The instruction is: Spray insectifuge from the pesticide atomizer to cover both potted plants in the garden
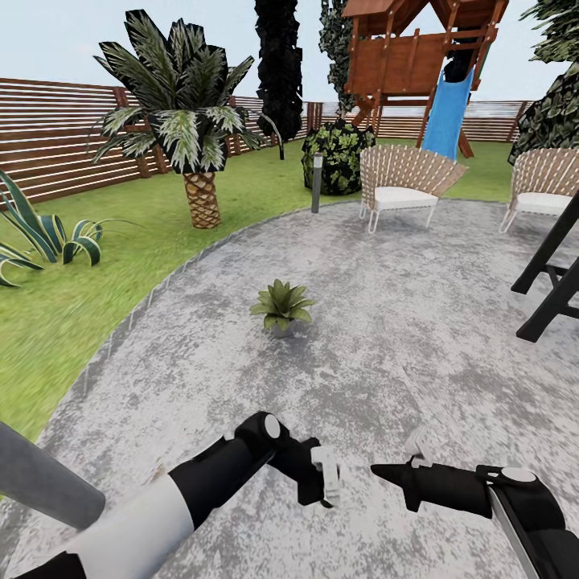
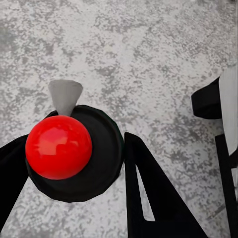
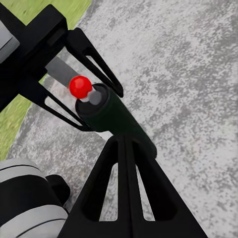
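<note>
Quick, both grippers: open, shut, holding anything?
Left gripper: closed on the pesticide atomizer, fingers on both sides of the bottle.
Right gripper: closed, fingers together, apparently empty.

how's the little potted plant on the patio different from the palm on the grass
The potted plant is a low rosette in a grey pot standing on the paved patio; the palm grows from the lawn on a scaly brown trunk. The palm stands far taller, and its drooping fronds are darker and pale-streaked, while the plant's leaves are plain green. Both have pointed leaves fanning from a centre.
</note>
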